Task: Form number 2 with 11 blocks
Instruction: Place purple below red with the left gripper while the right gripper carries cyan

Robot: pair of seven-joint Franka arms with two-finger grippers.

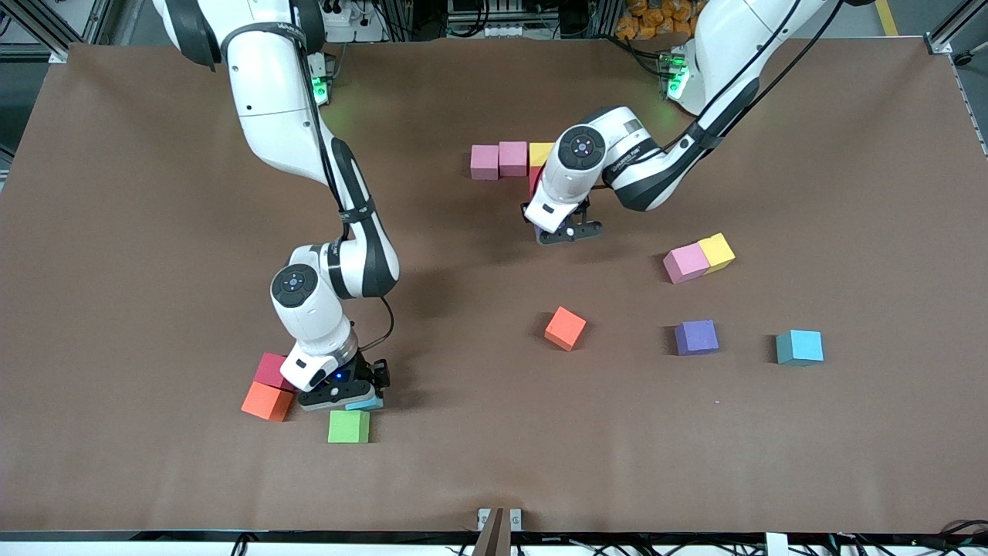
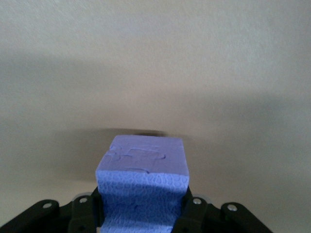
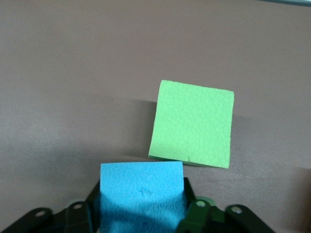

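Observation:
Two pink blocks [image 1: 484, 161] [image 1: 512, 157] and a yellow block [image 1: 540, 153] lie in a row, with a red block [image 1: 533, 180] just under the yellow one, partly hidden by the left arm. My left gripper [image 1: 567, 232] [image 2: 141, 199] hangs beside the red block, shut on a purple block [image 2: 143, 179]. Toward the right arm's end, my right gripper [image 1: 345, 392] [image 3: 141, 204] is down at the table. Its fingers [image 3: 194, 206] are closing around a light blue block [image 3: 141, 191] [image 1: 367, 403].
A green block [image 1: 348, 426] [image 3: 192, 124], an orange block [image 1: 267, 401] and a red block [image 1: 273, 371] crowd the right gripper. Loose toward the left arm's end lie an orange block [image 1: 566, 328], purple [image 1: 696, 337], light blue [image 1: 800, 347], and a touching pink [image 1: 685, 262] and yellow [image 1: 717, 252].

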